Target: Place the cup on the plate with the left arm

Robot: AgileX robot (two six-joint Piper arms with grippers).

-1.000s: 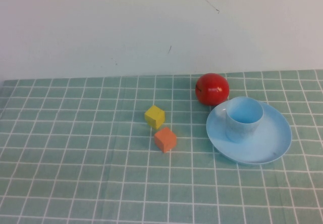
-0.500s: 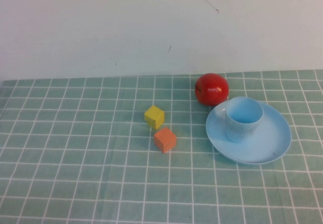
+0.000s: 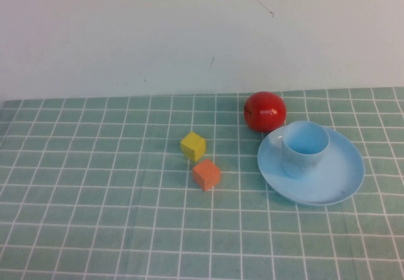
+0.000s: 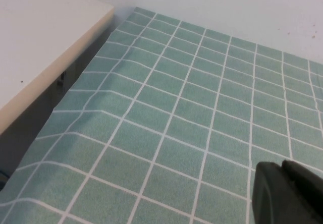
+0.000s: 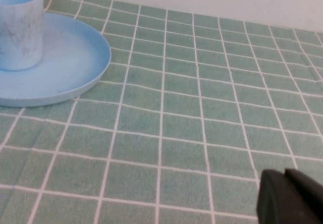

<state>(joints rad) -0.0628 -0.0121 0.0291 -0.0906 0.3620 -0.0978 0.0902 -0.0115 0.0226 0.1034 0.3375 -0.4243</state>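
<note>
The light-blue cup [image 3: 305, 146] stands upright on the light-blue plate [image 3: 344, 178] at the right of the table. Both also show in the right wrist view, the cup [image 5: 17, 30] on the plate [image 5: 70, 65]. Neither arm shows in the high view. My left gripper [image 4: 283, 181] shows only as black fingertips pressed together, empty, above bare checked cloth near the table's left edge. My right gripper [image 5: 286, 186] is likewise shut and empty over the cloth, well away from the plate.
A red apple [image 3: 265, 111] sits just behind the plate. A yellow cube [image 3: 193, 145] and an orange cube [image 3: 206, 174] lie mid-table. A white board [image 4: 35, 47] borders the green checked cloth [image 3: 95, 185] beside the left gripper.
</note>
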